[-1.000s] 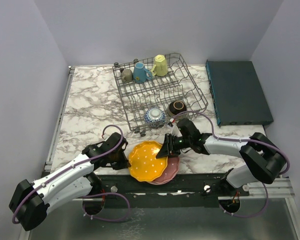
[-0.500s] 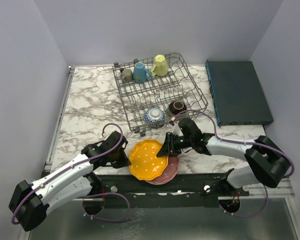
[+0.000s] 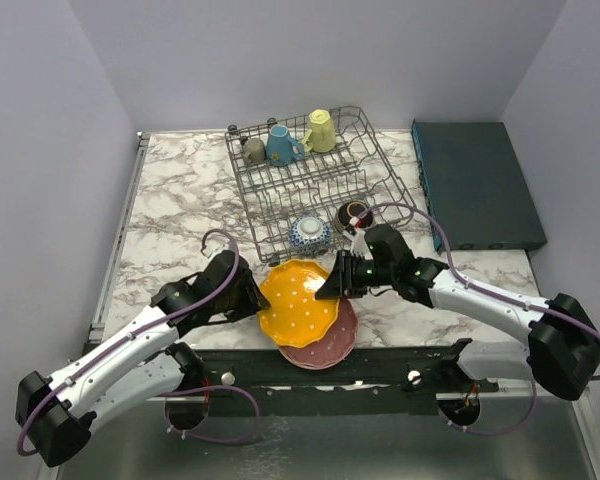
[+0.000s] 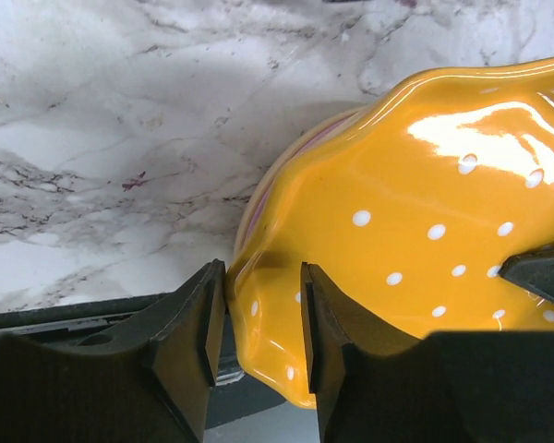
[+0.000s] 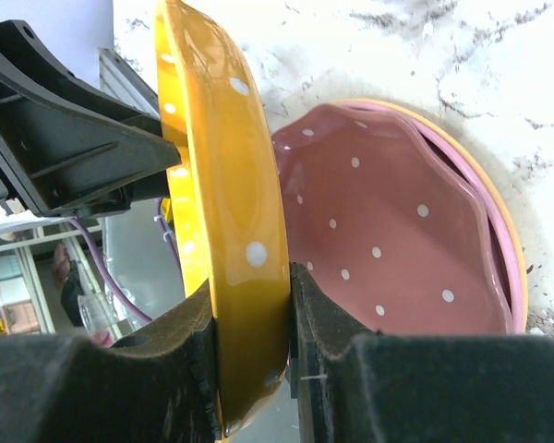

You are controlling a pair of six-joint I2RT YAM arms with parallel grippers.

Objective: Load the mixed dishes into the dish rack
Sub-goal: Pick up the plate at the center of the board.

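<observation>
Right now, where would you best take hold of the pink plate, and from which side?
Probably its raised scalloped rim, on the right. The pink plate lies flat, face up, on another plate, so only the rim offers something to pinch, one finger inside and one outside. The tilted orange plate, clamped in the right gripper, covers its left part; the right rim shows bare.

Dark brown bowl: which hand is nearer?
Right. The right hand grips the orange plate in front of the dark brown bowl; the left hand is at the plate's left rim.
</observation>
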